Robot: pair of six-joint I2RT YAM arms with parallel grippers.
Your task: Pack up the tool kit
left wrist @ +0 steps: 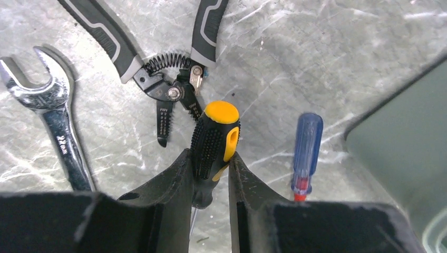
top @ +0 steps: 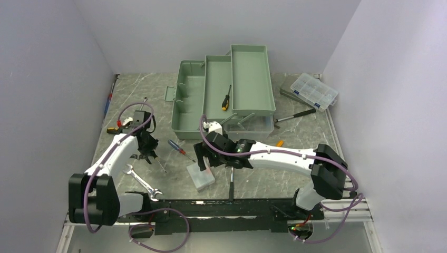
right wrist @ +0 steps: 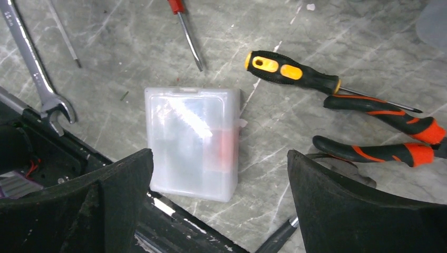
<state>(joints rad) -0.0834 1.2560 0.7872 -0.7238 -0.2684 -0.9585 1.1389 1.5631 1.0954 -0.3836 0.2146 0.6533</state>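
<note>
The tool kit (top: 221, 89) sits wide open at the back of the desk (top: 263, 182), trays fanned out, and a lone driver (top: 226, 98) lies in its middle tray. In front of the kit's left end, the left claw (left wrist: 210, 158) is pinched in narrow on a black-and-yellow screwdriver (left wrist: 215, 134), whose handle end pokes out past the fingertips. A wrench (left wrist: 52, 116), spring pliers (left wrist: 163, 79) and a blue-handled screwdriver (left wrist: 308, 142) lie on the desk below it. In front of the kit's middle, the right claw (right wrist: 219, 155) is spread wide with nothing in it, above a small translucent case (right wrist: 190, 142).
</note>
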